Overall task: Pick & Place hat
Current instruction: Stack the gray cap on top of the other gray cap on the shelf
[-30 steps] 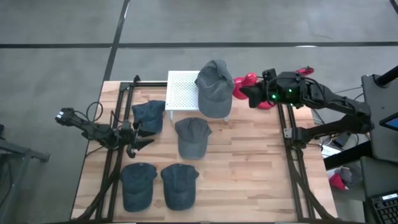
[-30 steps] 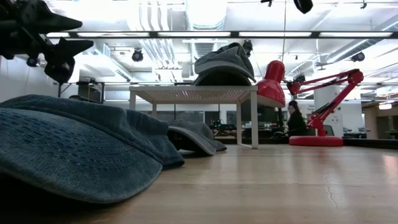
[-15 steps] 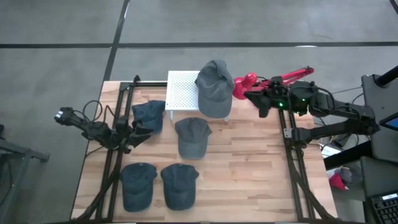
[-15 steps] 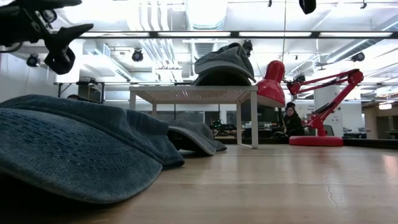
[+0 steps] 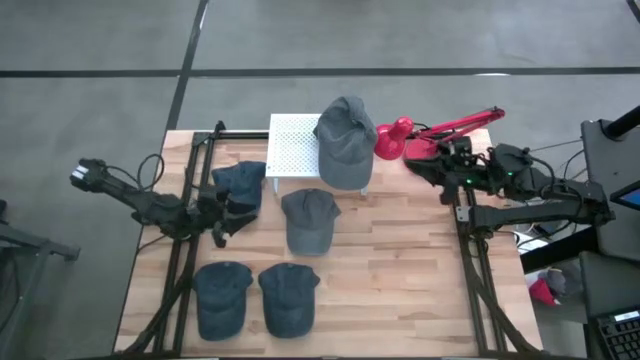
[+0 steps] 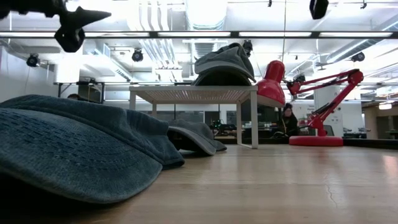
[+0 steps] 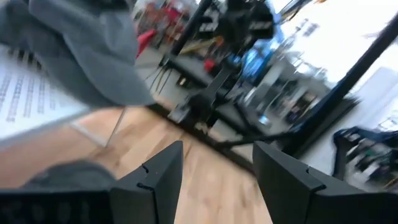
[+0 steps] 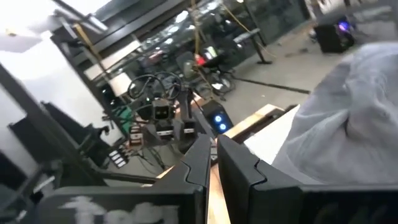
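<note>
On top of the white perforated stand [image 5: 296,146] at the back of the wooden table [image 5: 400,270] sat a grey hat [image 5: 345,141], with nothing holding it. Beside the stand, the right gripper [image 5: 424,164] hung near the red lamp [image 5: 395,139] with its fingers [image 8: 242,171] drawn almost together and nothing between them. On the stand's other side, the left gripper [image 5: 222,208] hovered over a dark blue hat [image 5: 240,185] with its jaws half open and empty, while three more hats [image 5: 288,299] lay in front of the stand.
</note>
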You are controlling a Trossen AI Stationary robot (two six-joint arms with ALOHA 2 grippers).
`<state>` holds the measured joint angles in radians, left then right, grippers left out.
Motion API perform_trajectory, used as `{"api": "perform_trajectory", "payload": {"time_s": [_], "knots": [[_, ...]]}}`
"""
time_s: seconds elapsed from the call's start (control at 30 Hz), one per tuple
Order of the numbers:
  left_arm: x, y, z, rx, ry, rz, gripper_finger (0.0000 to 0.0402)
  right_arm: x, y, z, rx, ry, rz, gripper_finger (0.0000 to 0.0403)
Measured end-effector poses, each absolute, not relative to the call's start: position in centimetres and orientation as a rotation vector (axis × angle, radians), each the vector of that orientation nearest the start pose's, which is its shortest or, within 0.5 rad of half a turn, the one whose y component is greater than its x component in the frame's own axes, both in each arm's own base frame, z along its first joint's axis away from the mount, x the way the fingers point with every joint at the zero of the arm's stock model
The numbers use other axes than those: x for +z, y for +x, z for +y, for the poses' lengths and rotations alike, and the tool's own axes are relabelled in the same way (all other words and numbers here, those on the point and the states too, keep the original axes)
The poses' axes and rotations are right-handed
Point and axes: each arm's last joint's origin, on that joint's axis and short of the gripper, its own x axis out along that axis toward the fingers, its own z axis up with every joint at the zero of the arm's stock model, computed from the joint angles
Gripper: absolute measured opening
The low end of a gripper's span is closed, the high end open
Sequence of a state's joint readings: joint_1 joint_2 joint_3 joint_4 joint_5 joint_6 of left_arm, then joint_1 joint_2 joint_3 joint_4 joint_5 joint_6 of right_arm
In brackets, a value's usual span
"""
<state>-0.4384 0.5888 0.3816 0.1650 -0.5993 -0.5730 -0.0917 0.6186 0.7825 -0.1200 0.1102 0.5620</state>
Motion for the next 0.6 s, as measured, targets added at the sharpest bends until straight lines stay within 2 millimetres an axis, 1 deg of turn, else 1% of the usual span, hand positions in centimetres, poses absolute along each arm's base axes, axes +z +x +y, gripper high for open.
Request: {"api": "perform_trajectory", "payload": {"time_s": [0.13, 0.27, 0.33, 0.37, 0.47, 0.6], "knots": [[26.8, 15.6, -5.5, 0.216, -0.567, 0.111, 0.0195, 36.1, 12.2, -1.3, -0.135, 0.453, -0.112, 0.0028], [27.7, 17.9, -6.5, 0.285, -0.551, 0.216, 0.0195, 36.3, 11.8, -1.1, -0.076, 0.354, -0.111, 0.0028], [29.1, 19.2, -7.0, 0.316, -0.557, 0.205, 0.0195, 36.3, 11.7, -1.0, -0.057, 0.328, -0.11, 0.0028], [29.4, 19.8, -7.3, 0.337, -0.552, 0.215, 0.0195, 36.3, 11.7, -1.0, -0.047, 0.32, -0.107, 0.0028], [29.7, 21.8, -8.1, 0.38, -0.52, 0.266, 0.0195, 36.0, 11.8, -0.9, -0.03, 0.305, -0.087, 0.0028], [30.8, 23.9, -9.0, 0.421, -0.554, 0.27, 0.0195, 35.2, 12.0, -0.9, -0.029, 0.288, -0.052, 0.0028]]}}
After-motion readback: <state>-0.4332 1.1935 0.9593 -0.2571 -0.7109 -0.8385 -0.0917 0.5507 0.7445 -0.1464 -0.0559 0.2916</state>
